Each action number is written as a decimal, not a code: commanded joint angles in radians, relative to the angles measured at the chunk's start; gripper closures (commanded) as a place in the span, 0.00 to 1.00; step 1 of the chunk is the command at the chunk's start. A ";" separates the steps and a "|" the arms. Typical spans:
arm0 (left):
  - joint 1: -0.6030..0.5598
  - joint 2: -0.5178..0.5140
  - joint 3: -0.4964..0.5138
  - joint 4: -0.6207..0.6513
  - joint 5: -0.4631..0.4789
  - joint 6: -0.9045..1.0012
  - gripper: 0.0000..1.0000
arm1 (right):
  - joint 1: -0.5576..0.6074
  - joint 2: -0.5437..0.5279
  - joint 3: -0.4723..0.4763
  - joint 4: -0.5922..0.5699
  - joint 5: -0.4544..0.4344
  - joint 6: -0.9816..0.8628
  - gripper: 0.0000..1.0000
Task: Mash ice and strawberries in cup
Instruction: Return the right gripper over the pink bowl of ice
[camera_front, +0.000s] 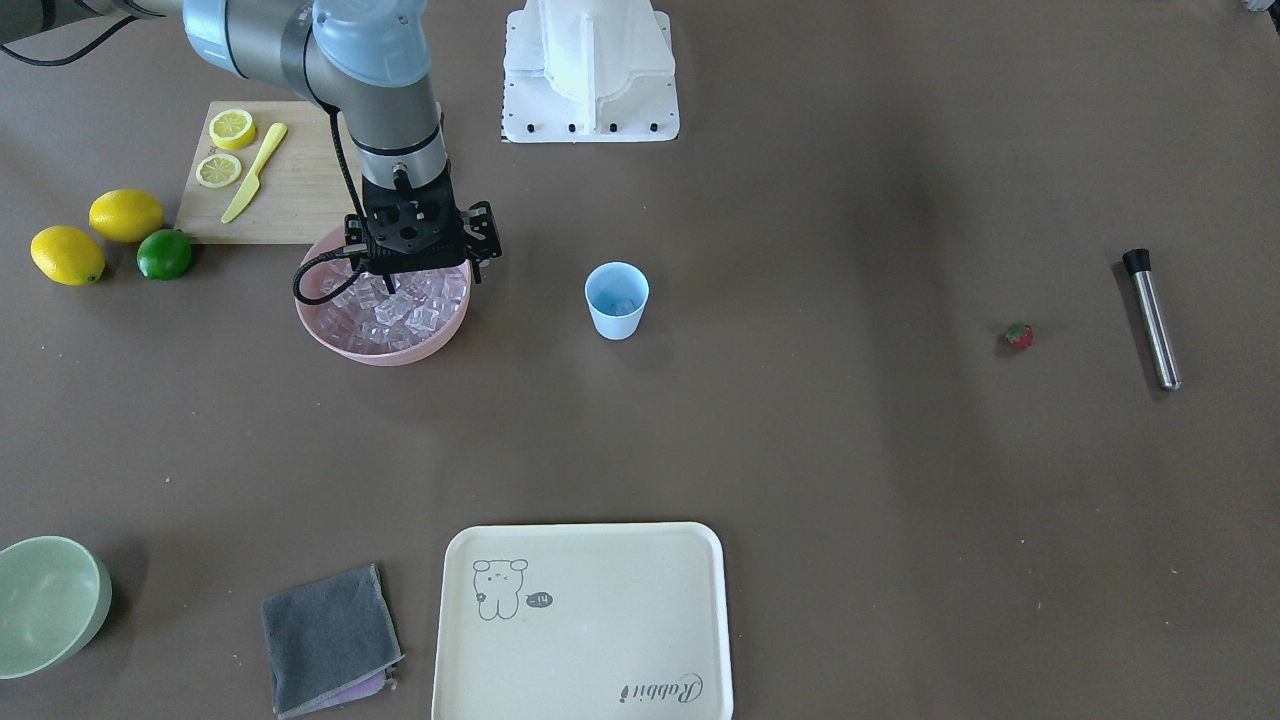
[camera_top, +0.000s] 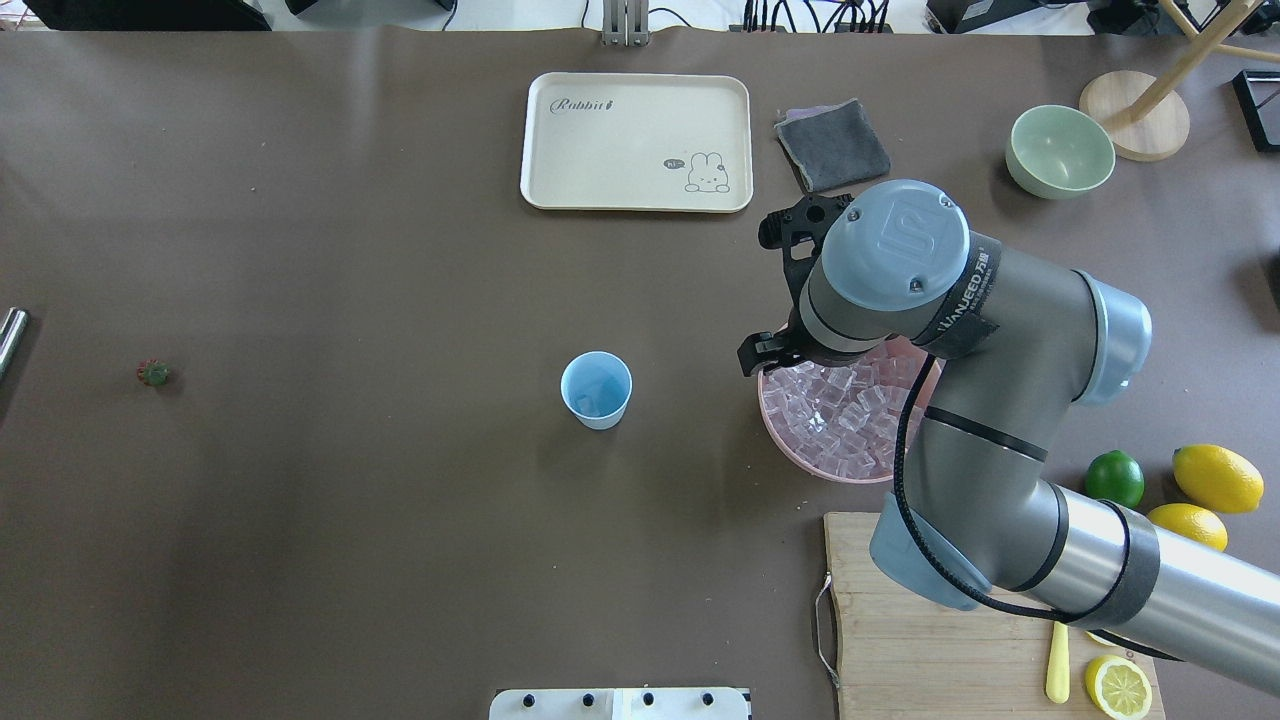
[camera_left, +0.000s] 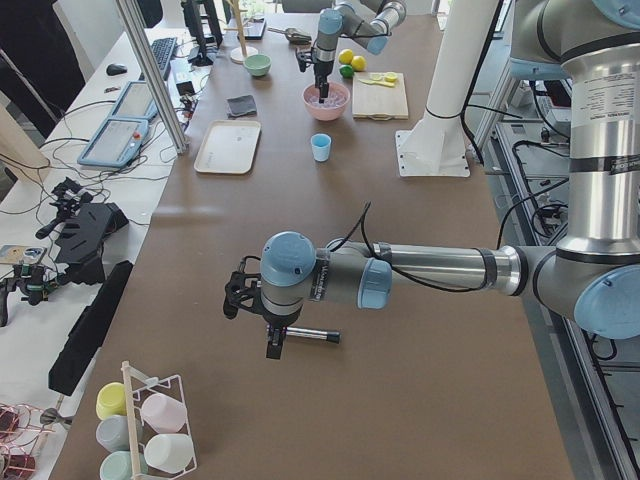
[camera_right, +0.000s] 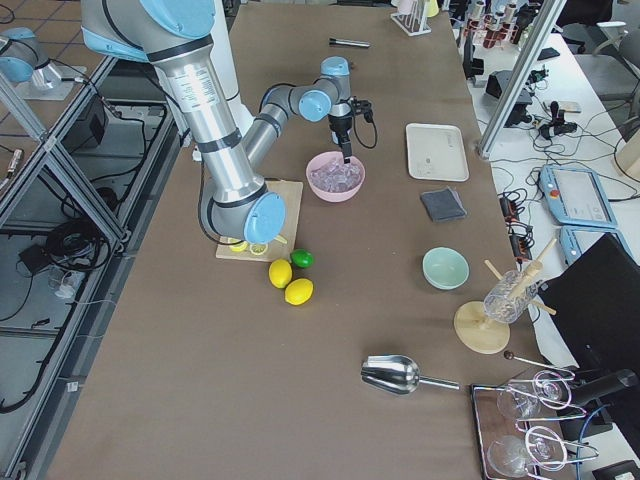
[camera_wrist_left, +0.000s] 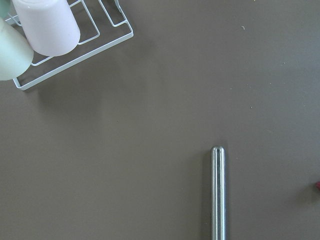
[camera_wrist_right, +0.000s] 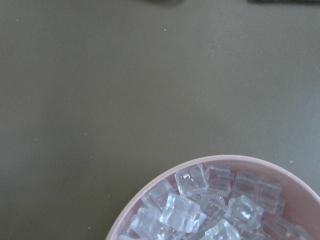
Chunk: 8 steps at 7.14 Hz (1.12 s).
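Front view: the right gripper dips into the ice in the pink bowl; its fingers are spread wide open. Overhead: the cup stands mid-table, beside the bowl. Cubes likely hard and slippery; pinch across flat faces.

Light-blue cup, pink bowl, red strawberry, brown table
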 joint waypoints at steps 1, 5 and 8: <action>-0.001 0.000 0.000 0.001 0.000 0.000 0.01 | 0.024 0.009 -0.003 0.001 -0.020 -0.330 0.00; -0.001 0.005 -0.016 0.001 0.000 0.000 0.01 | -0.005 0.010 -0.071 0.073 -0.051 -0.443 0.02; -0.007 0.006 -0.022 0.001 0.000 0.000 0.01 | -0.003 -0.003 -0.087 0.133 -0.056 -0.454 0.18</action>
